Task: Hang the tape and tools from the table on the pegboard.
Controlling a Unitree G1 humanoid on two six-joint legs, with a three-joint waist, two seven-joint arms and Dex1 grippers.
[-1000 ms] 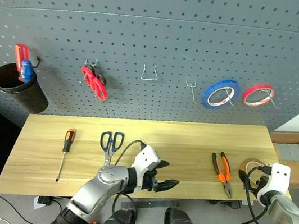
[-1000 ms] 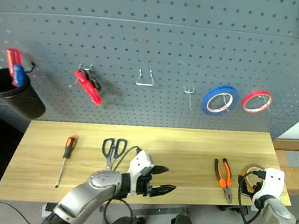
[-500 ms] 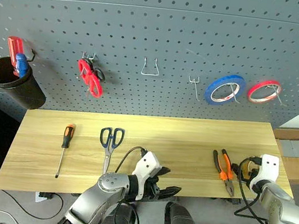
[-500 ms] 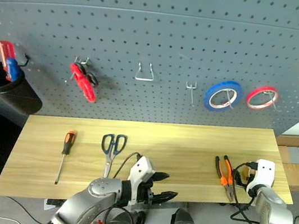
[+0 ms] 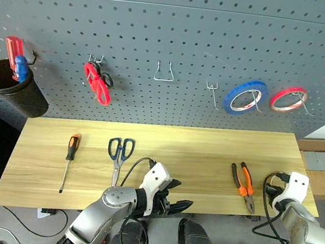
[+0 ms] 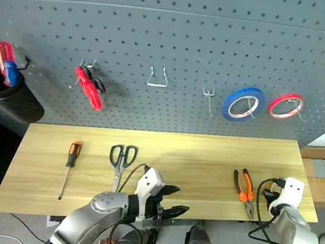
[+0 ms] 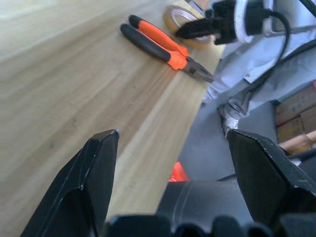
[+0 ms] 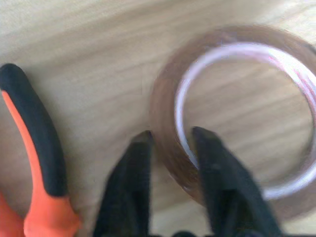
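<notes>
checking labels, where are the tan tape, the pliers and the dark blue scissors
tape [image 8: 170,148]: right wrist view, the band of the ring, beside the fingertips.
pliers [image 5: 243,185]: left eye view, the orange handles near the pivot.
scissors [image 5: 121,148]: left eye view, the dark blue handle loops.

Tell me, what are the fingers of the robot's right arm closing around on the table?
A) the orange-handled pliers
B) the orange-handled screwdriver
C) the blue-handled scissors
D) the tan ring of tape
D: in the right wrist view the right arm's fingers straddle the rim of the tan ring of tape, one inside the hole and one outside, while the pliers lie untouched beside them.
</notes>
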